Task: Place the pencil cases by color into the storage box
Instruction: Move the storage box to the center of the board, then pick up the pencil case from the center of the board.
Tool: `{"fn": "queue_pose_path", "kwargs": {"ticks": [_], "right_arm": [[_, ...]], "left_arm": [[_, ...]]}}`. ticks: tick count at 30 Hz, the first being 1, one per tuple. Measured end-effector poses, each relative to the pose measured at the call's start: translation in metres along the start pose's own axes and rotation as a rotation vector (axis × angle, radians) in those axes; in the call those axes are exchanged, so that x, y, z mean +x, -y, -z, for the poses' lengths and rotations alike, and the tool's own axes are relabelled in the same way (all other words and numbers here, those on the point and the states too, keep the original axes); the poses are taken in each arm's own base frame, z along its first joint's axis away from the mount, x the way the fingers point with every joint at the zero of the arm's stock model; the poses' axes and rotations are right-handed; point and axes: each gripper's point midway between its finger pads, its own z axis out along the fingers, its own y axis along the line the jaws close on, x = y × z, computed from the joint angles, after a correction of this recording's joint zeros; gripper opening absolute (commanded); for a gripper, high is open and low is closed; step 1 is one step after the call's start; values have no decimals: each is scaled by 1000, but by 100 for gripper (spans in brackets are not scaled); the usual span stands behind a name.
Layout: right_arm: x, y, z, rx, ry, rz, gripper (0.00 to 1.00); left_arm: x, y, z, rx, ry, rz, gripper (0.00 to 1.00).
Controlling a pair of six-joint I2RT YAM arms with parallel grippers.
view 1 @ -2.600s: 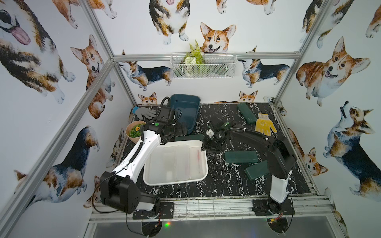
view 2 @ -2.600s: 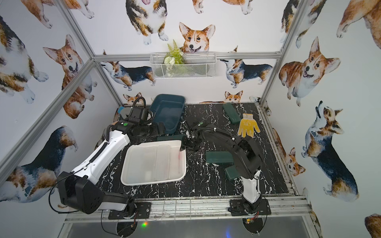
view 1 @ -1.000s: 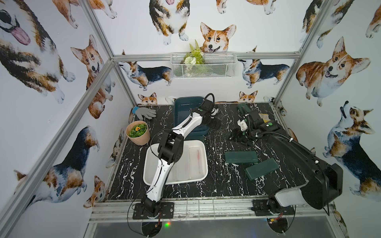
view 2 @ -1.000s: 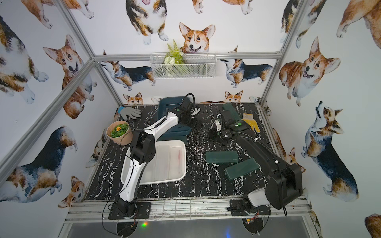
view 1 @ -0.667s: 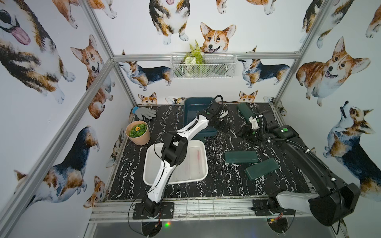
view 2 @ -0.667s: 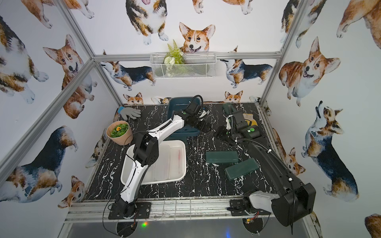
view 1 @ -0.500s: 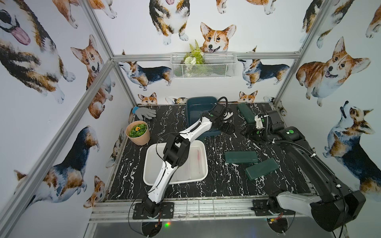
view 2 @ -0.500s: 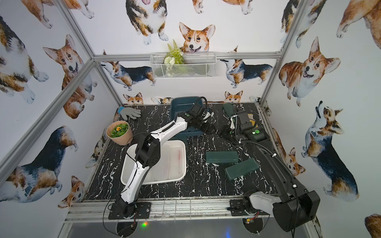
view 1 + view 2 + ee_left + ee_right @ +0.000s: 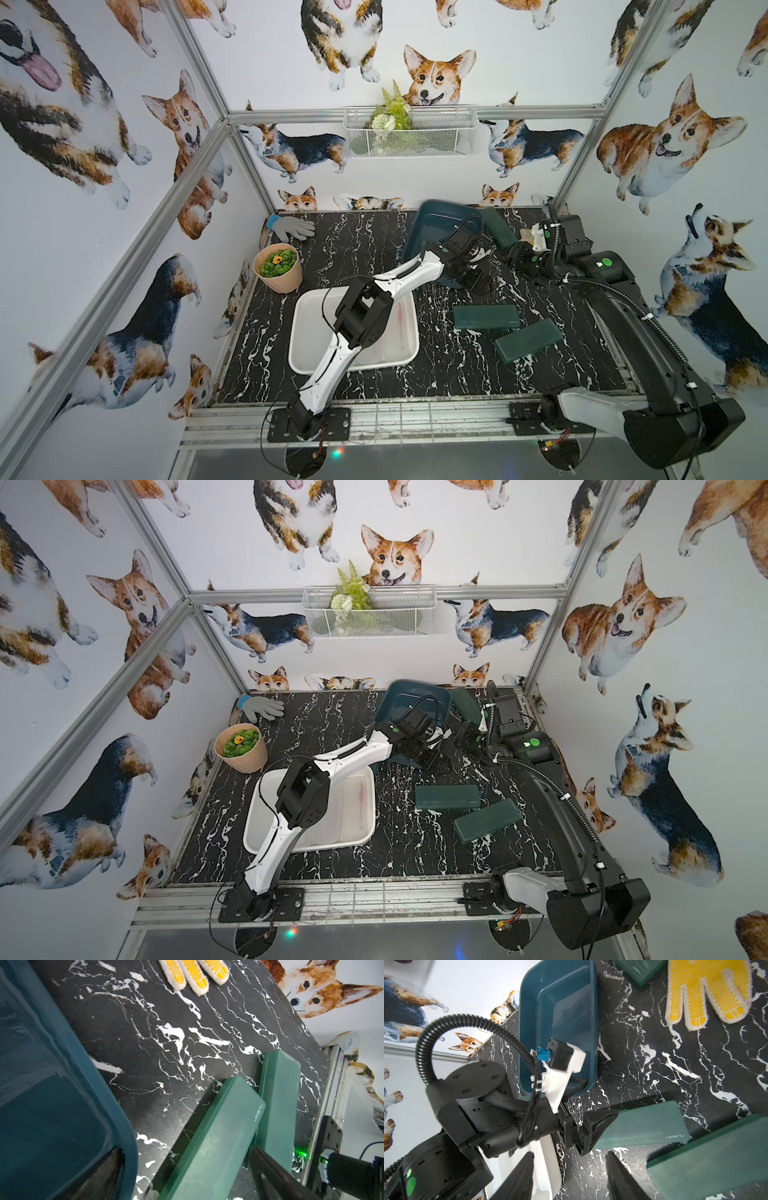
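A dark teal storage box (image 9: 446, 218) (image 9: 411, 700) stands tilted at the back, and a white storage box (image 9: 309, 332) lies in front under my left arm, its contents unclear. Three dark green pencil cases show: two right of the white box (image 9: 486, 316) (image 9: 528, 340) and one at the back (image 9: 500, 228). My left gripper (image 9: 473, 274) (image 9: 185, 1151) is open wide. One finger is inside the teal box (image 9: 41, 1084); the other stands past the nearer green case (image 9: 218, 1136). My right gripper (image 9: 571, 1159) (image 9: 519, 259) hangs open and empty beside it.
A yellow glove (image 9: 708, 991) lies at the back right under my right arm. At the back left are a grey glove (image 9: 291, 227) and a potted plant (image 9: 276, 266). A wire basket (image 9: 409, 131) hangs on the back wall.
My left arm has stretched out to the right, and the teal box has shifted right along with its gripper. My right gripper has drawn back toward the far right.
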Motion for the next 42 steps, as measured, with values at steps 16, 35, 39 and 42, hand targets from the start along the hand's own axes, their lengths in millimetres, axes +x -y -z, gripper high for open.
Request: {"fn": "queue_pose_path", "kwargs": {"ticks": [16, 35, 39, 42], "right_arm": [[-16, 10, 4, 74, 23, -30, 68], [45, 121, -41, 365, -157, -449, 82], [60, 144, -43, 420, -176, -514, 82], [71, 163, -47, 467, -197, -554, 82]], "left_arm": [[-44, 2, 108, -69, 162, -17, 100], [45, 40, 234, -292, 247, -143, 100], [71, 48, 232, -308, 227, -162, 100], [86, 43, 234, -331, 223, -153, 100]]}}
